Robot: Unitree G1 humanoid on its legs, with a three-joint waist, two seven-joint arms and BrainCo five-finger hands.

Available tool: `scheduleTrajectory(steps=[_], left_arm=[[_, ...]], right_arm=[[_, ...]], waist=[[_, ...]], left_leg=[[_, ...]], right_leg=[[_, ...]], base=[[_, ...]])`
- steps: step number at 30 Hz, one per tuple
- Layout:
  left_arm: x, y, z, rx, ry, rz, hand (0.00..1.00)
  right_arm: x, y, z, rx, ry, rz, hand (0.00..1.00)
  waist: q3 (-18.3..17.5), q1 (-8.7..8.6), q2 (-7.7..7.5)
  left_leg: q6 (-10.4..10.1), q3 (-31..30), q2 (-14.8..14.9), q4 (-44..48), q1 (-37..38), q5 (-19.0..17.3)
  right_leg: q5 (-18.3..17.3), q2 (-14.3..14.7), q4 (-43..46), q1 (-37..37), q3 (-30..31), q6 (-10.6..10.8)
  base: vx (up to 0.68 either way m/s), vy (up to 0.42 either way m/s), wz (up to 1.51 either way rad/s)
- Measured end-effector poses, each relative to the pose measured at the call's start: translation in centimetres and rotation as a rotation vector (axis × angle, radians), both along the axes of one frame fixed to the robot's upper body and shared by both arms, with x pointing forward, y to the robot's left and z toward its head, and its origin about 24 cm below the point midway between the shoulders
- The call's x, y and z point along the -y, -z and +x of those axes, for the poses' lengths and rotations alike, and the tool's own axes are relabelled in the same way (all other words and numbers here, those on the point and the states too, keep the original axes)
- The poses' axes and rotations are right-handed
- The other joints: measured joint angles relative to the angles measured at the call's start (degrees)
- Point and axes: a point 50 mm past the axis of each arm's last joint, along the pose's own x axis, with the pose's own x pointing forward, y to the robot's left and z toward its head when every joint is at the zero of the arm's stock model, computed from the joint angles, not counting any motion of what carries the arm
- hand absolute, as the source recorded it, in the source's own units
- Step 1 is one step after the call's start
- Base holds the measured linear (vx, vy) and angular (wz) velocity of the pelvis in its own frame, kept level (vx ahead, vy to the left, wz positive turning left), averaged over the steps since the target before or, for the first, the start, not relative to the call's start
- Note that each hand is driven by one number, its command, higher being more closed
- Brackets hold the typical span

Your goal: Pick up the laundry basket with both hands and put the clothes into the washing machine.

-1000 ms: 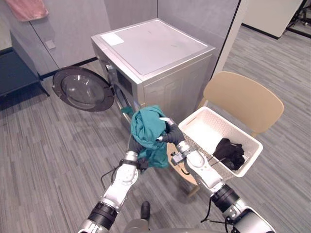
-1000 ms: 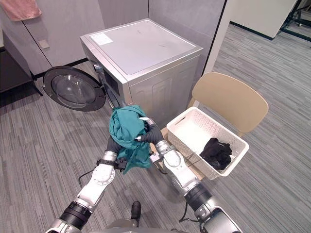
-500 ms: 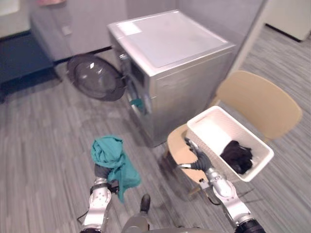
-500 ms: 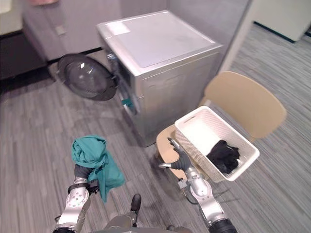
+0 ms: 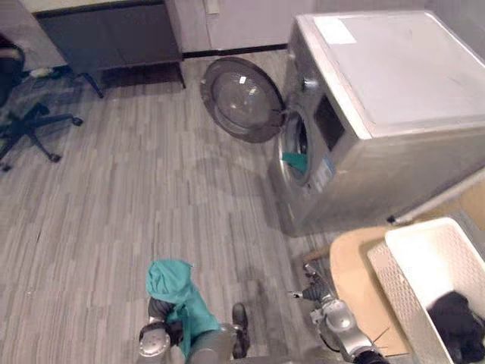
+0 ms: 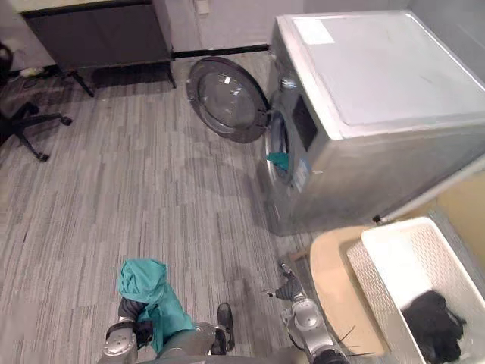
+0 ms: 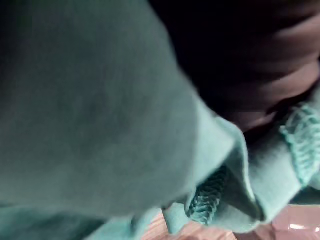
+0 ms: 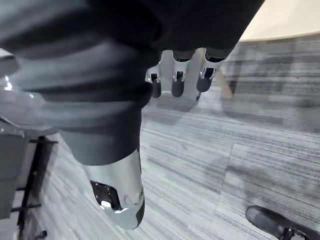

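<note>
The hands have parted since a second ago: the left hand (image 5: 157, 309) now carries the teal garment (image 5: 176, 292) alone, low at the near left above the floor, with the cloth heaped over it so I cannot tell how it grips. The right hand (image 5: 316, 290) has let go and hangs empty, its fingers (image 8: 178, 82) straight, beside the tan chair seat (image 5: 352, 273). On that seat, near right, sits the white laundry basket (image 5: 402, 296) with a black garment (image 5: 458, 326) inside, and farther off the washing machine (image 5: 394, 83) has its door (image 5: 242, 98) swung open leftward.
</note>
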Motion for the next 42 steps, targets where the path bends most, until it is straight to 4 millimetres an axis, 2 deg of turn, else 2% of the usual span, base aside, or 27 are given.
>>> scheduleTrajectory(steps=[2,4,6,7,8,9,10,11,12,14,16,18,21,23,24,25,26,27,30,31,32,34,35,37,38,40,42], left_arm=[[0.4,0.0,0.3,0.001,0.030,0.000,1.00],[0.8,-0.2,1.0,0.017,0.049,-0.004,1.00],[1.6,-0.6,2.0,0.041,0.090,-0.006,1.00],[1.7,-0.6,2.1,0.042,0.096,-0.006,1.00],[1.9,-0.5,2.0,0.036,0.112,0.003,1.00],[2.1,-0.4,1.6,0.026,0.127,0.010,1.00],[2.3,-0.3,1.6,0.026,0.131,0.006,1.00],[2.8,-0.2,1.4,0.026,0.125,-0.010,1.00],[2.9,0.2,0.6,0.007,0.091,-0.029,1.00],[3.6,0.4,0.3,-0.003,0.080,-0.054,1.00],[4.9,0.0,1.3,0.028,0.116,-0.078,1.00],[5.5,-0.5,2.4,0.067,0.148,-0.090,1.00],[5.9,-1.1,3.8,0.101,0.174,-0.086,1.00],[6.1,-1.3,4.2,0.110,0.189,-0.079,1.00],[6.2,-1.2,4.1,0.104,0.197,-0.078,1.00],[6.3,-1.1,4.0,0.095,0.202,-0.080,1.00],[6.6,-0.7,3.6,0.072,0.227,-0.075,1.00],[6.4,-0.6,3.5,0.056,0.253,-0.056,1.00],[6.1,-0.6,3.6,0.052,0.288,-0.043,1.00],[6.0,-0.6,3.5,0.049,0.287,-0.041,1.00],[5.5,-0.5,3.3,0.041,0.276,-0.031,1.00],[4.4,-0.7,3.3,0.043,0.267,-0.004,1.00],[3.7,-1.1,3.6,0.059,0.255,0.014,1.00],[3.3,-1.7,4.1,0.090,0.254,0.027,1.00],[3.3,-1.9,4.4,0.101,0.252,0.024,1.00],[3.3,-1.9,4.5,0.104,0.250,0.017,1.00],[3.9,-1.8,4.4,0.102,0.248,-0.003,1.00]], right_arm=[[-0.1,-0.4,0.4,0.023,0.000,0.004,0.00],[0.0,-0.4,0.4,0.028,0.002,0.002,0.00],[0.3,-0.3,0.1,0.019,0.007,-0.005,0.00],[0.4,-0.2,-0.1,0.014,0.010,-0.004,0.00],[0.5,0.0,-0.6,0.000,0.018,-0.004,0.00],[0.6,0.2,-1.2,-0.011,0.021,-0.004,0.00],[0.8,0.2,-1.3,-0.011,0.023,-0.008,0.00],[0.9,-0.2,-0.9,0.010,0.018,-0.015,0.00],[0.9,-0.8,-0.1,0.044,0.014,-0.015,0.00],[0.6,-1.3,0.4,0.082,0.029,-0.012,0.00],[0.5,-1.7,0.8,0.108,0.052,-0.013,0.00],[0.9,-1.9,1.2,0.123,0.072,-0.015,0.00],[1.2,-1.9,1.7,0.109,0.087,-0.023,0.00],[1.2,-1.2,1.2,0.073,0.091,-0.027,0.00],[1.2,-1.0,0.9,0.061,0.093,-0.025,0.00],[1.2,-0.9,0.8,0.057,0.093,-0.026,0.00],[1.3,-0.8,0.5,0.050,0.095,-0.029,0.00],[1.1,-0.5,0.0,0.035,0.100,-0.022,0.00],[0.2,0.1,-1.1,0.001,0.089,0.001,0.00],[0.1,0.1,-1.0,0.004,0.086,0.004,0.00],[-0.3,-0.1,-0.5,0.015,0.068,0.007,0.00],[-0.8,-0.3,0.1,0.023,0.057,0.016,0.00],[-1.2,-0.4,0.5,0.027,0.038,0.017,0.00],[-1.3,-0.5,0.8,0.032,0.032,0.016,0.00],[-1.2,-0.5,0.9,0.033,0.035,0.013,0.00],[-0.8,-0.2,0.4,0.020,0.041,0.003,0.00],[-0.1,0.1,-0.3,0.000,0.043,-0.016,0.00]], waist=[[0.85,-1.25,0.13],[1.45,-2.24,0.28],[2.14,-3.73,-0.32],[2.14,-3.95,-0.45],[1.35,-4.05,-1.69],[0.70,-4.05,-1.70],[1.01,-4.19,-1.08],[1.24,-3.74,0.74],[1.75,-2.96,2.26],[2.34,-1.59,2.26],[2.84,-0.89,1.15],[2.88,-0.98,1.00],[3.14,-0.87,0.72],[3.02,-0.80,1.10],[2.96,-0.75,1.60],[2.82,-0.75,2.06],[2.29,-0.88,2.95],[1.95,-0.88,1.16],[0.08,-1.27,-2.32],[0.02,-0.87,-2.43],[0.05,-0.81,-2.40],[0.37,-0.79,-1.87],[0.38,-0.79,-1.86],[0.44,-0.71,-1.77],[0.52,-0.84,-1.66],[0.64,-2.17,-1.46],[1.03,-2.18,-1.12]], left_leg=[[-0.59,-2.33,-0.33,-0.16,2.92,-1.24],[-1.02,-5.19,-0.64,-0.01,5.35,-2.30],[-3.70,-8.86,-0.92,-0.34,8.42,-3.98],[-4.54,-9.24,-0.99,-0.29,8.85,-4.75],[-6.33,-10.05,-0.91,0.32,10.45,-6.89],[-9.40,-10.25,-0.35,3.94,10.64,-9.18],[-10.17,-9.49,0.58,8.80,8.77,-9.65],[-10.97,-6.13,3.63,22.49,2.53,-9.18],[-11.81,-2.75,8.62,35.74,-2.72,-6.23],[-10.50,0.81,13.03,44.68,-5.15,-7.22],[-9.69,2.32,12.98,42.05,-6.20,-7.75],[-9.60,2.38,12.63,35.49,-7.69,-7.80],[-10.58,-5.21,9.18,19.50,-10.27,-7.21],[-13.33,-11.39,7.82,10.12,-9.62,-5.01],[-13.40,-12.32,8.43,8.36,-8.94,-4.22],[-12.30,-12.05,8.91,8.10,-8.52,-3.46],[-11.21,-11.39,9.77,7.81,-7.27,-0.93],[-10.28,-8.31,9.04,9.61,-7.26,0.87],[-7.87,1.09,7.17,10.04,-6.87,-1.40],[-7.37,3.28,7.24,9.91,-6.31,-1.67],[-7.13,7.90,7.60,9.89,-5.05,-1.76],[-5.71,12.96,9.10,9.74,-2.86,-2.71],[-5.40,15.42,10.14,9.73,-1.67,-3.10],[-6.00,17.82,11.36,9.54,-0.20,-4.05],[-6.20,18.80,11.81,9.59,0.42,-4.19],[-6.22,19.72,12.81,11.58,1.49,-4.18],[-6.29,19.17,15.35,20.53,-0.65,-4.16]], right_leg=[[-0.32,1.70,-2.45,-5.59,1.38,0.84],[1.04,3.93,-11.44,-10.09,3.47,2.68],[8.53,5.78,-27.75,-10.87,7.05,2.66],[10.58,5.72,-29.28,-10.89,8.09,1.94],[13.86,5.33,-28.60,-10.68,8.11,-0.18],[17.51,5.33,-26.45,-10.46,8.06,-0.64],[16.88,5.79,-24.90,-10.38,7.44,-1.15],[15.41,7.65,-25.89,-8.44,6.34,-2.34],[14.31,10.76,-27.38,-5.48,6.37,-4.07],[13.00,13.82,-28.76,-0.44,8.02,-6.00],[12.72,14.44,-32.14,4.93,10.67,-6.42],[12.73,14.56,-34.38,7.04,12.39,-6.41],[12.34,14.62,-36.35,8.57,17.23,-5.75],[11.22,15.30,-36.75,9.89,20.44,-3.90],[10.05,15.98,-36.34,10.39,22.49,-2.35],[9.33,16.52,-35.62,10.33,23.59,-1.58],[6.87,17.58,-32.99,9.52,26.10,-0.47],[4.09,16.63,-29.03,7.75,28.95,0.95],[2.38,12.78,-25.96,3.05,32.08,3.33],[2.77,12.08,-26.08,2.37,31.79,4.03],[3.94,9.90,-27.09,1.76,28.10,5.60],[6.94,6.95,-29.27,1.39,16.05,4.24],[8.51,4.96,-30.01,1.78,5.75,2.32],[9.94,2.69,-29.77,2.83,-6.54,1.03],[10.07,2.26,-29.27,3.23,-9.25,0.80],[9.73,3.50,-30.07,4.59,-8.36,0.74],[8.51,3.94,-31.09,5.79,-7.18,0.67]], base=[[0.36,0.029,0.72],[0.39,-0.035,0.91],[0.51,-0.132,1.29],[0.57,-0.241,1.32],[0.60,-0.313,1.20],[0.54,-0.300,1.10],[0.54,-0.302,0.70],[0.54,-0.279,0.02],[0.53,-0.266,-0.40],[0.48,-0.206,-0.75],[0.47,-0.165,-0.65],[0.30,-0.067,-0.61],[0.30,0.054,-0.79],[0.24,0.147,-1.01],[0.18,0.179,-1.10],[0.22,0.293,-1.32],[0.22,0.369,-1.34],[0.21,0.381,-1.24],[0.16,0.344,-1.19],[0.12,0.304,-1.62],[0.09,0.192,-1.73],[0.09,0.132,-1.59],[0.06,0.051,-1.08],[0.05,0.007,-1.00],[0.05,-0.057,-0.77],[0.05,-0.112,-0.43],[0.04,-0.103,-0.38]])
